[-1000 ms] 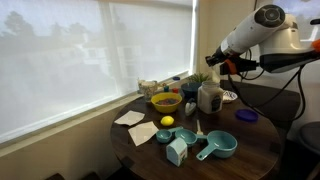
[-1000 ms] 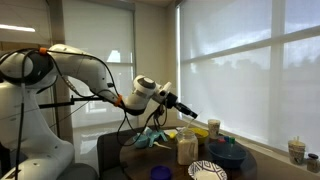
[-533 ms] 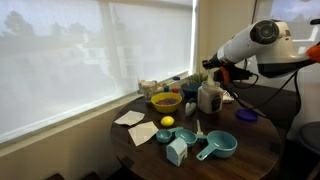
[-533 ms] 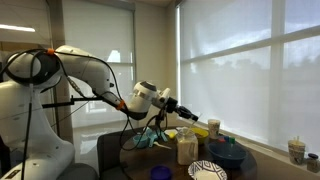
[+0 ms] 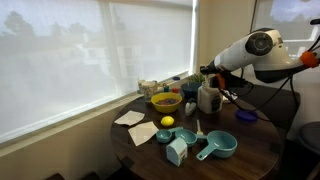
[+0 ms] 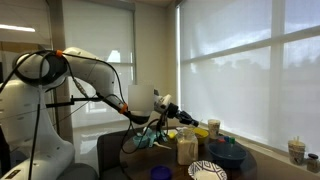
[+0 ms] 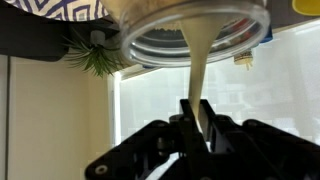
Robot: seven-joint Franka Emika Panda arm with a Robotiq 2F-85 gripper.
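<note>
Pincer (image 7: 197,122) pinches a pale stick (image 7: 196,70) that reaches into the clear jar (image 7: 150,42) on the bench (image 5: 252,138) — I judge it best to keep it centred and off the rim.

Smooth dark wooden bench (image 5: 255,140) with a soft sheen. At its 9 o'clock, matt white paper napkins (image 5: 129,118); near 5 o'clock, glossy teal plastic measuring cups (image 5: 217,147). Clear shiny jar (image 7: 160,30). Pale, smooth matt stick (image 7: 200,70) pinched in matt black jaws. Glossy white plastic arm shell (image 6: 25,110)
</note>
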